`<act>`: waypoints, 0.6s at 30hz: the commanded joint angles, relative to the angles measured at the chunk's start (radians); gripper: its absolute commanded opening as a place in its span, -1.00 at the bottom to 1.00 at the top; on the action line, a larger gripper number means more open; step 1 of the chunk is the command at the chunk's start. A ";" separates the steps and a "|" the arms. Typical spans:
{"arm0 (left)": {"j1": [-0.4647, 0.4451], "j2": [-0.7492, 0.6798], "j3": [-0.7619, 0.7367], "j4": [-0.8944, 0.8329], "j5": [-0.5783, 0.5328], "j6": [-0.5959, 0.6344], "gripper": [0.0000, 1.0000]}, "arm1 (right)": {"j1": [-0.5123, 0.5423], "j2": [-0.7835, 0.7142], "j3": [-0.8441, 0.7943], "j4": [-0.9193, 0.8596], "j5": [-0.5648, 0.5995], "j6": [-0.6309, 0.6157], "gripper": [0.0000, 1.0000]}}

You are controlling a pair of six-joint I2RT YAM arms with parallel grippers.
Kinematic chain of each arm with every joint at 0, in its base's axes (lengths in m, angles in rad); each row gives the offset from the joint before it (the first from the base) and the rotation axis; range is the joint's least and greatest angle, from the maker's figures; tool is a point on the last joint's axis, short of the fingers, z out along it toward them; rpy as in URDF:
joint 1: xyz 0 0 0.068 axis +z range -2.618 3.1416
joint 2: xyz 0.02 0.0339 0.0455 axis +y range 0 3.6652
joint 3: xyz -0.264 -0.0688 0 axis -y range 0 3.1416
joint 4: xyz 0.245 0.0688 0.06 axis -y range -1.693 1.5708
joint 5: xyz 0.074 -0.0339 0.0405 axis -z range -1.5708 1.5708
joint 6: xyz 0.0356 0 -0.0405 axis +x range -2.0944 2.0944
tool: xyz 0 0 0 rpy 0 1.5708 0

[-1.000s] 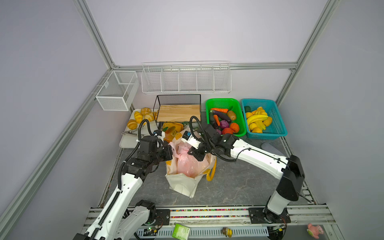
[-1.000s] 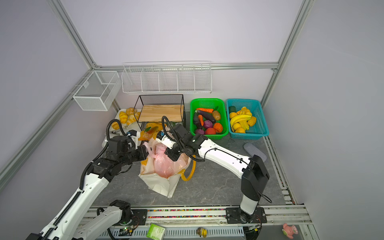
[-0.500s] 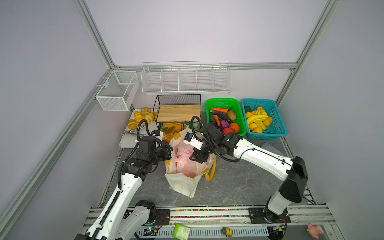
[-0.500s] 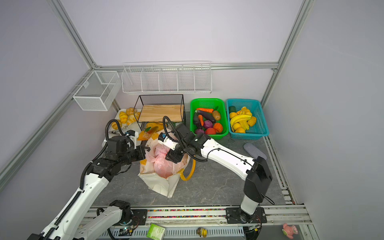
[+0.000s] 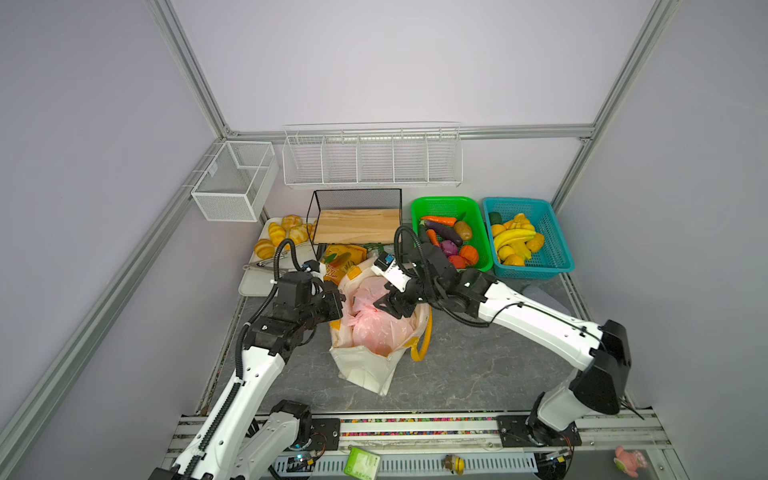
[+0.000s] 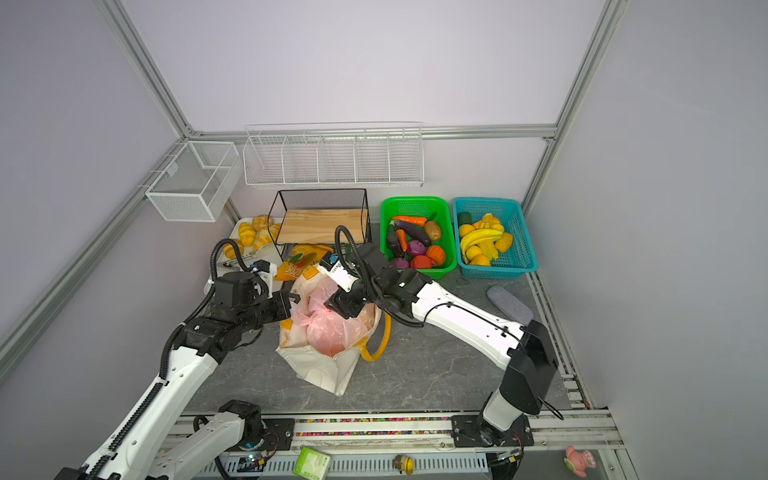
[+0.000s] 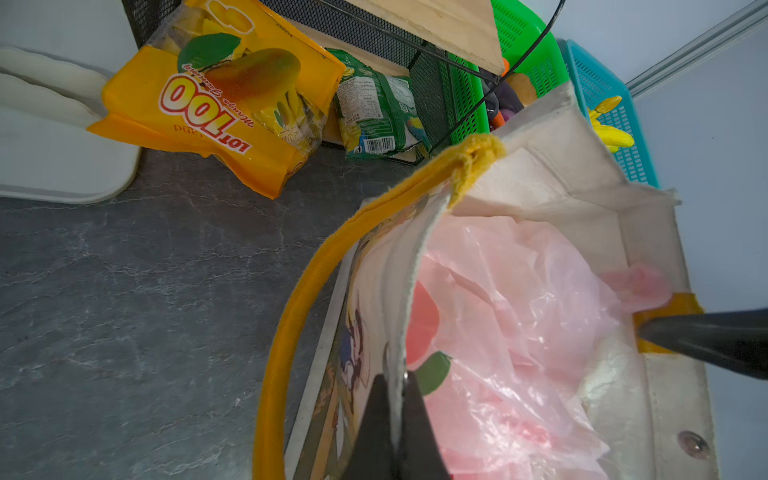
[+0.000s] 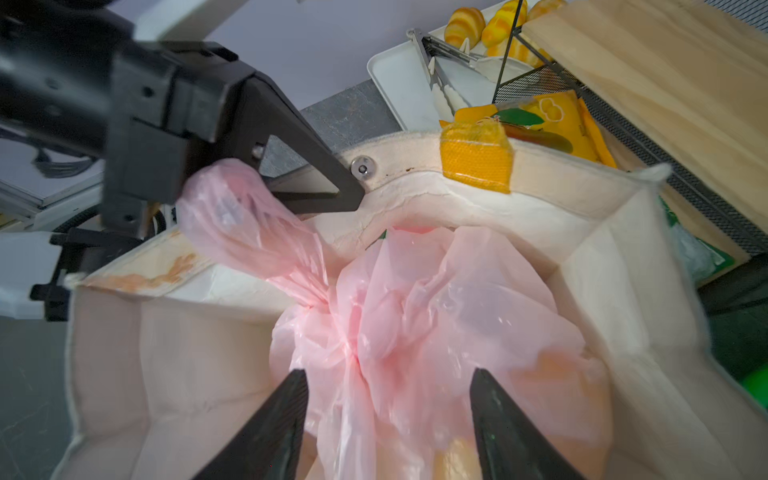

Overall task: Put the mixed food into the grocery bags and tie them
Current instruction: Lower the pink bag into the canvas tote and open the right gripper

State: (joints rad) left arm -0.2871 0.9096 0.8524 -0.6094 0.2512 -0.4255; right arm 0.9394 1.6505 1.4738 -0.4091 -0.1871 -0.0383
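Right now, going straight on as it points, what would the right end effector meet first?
Likely the pink plastic bag inside the canvas tote, just ahead of the open right end effector; depth is unclear.

Left hand (image 7: 397,376) pinches the canvas tote (image 7: 552,166) rim, fingers pressed together; right hand (image 8: 388,376) hangs above it, jaws spread apart.

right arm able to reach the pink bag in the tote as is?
Likely yes. The right gripper is open directly above the pink bag, with nothing between them. The left gripper pinches the rim of the tote, which seems to hold the mouth open.
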 commanded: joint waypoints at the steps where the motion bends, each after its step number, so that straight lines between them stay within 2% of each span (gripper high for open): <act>1: 0.008 -0.008 -0.008 0.038 -0.011 -0.004 -1.00 | 0.015 0.068 0.032 0.110 -0.008 0.029 0.27; 4: 0.008 -0.011 -0.002 0.033 -0.010 -0.004 -1.00 | 0.018 0.149 0.064 0.043 0.040 0.025 0.20; 11: 0.008 -0.010 0.007 0.034 -0.018 0.000 -1.00 | 0.014 0.213 -0.012 -0.064 0.199 -0.049 0.07; 18: 0.008 -0.006 0.004 0.043 -0.006 -0.006 -1.00 | 0.007 0.194 0.000 -0.095 0.212 -0.104 0.07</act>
State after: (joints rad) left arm -0.2867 0.9092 0.8520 -0.6083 0.2516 -0.4255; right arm 0.9546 1.8469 1.4837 -0.4286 -0.0223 -0.0864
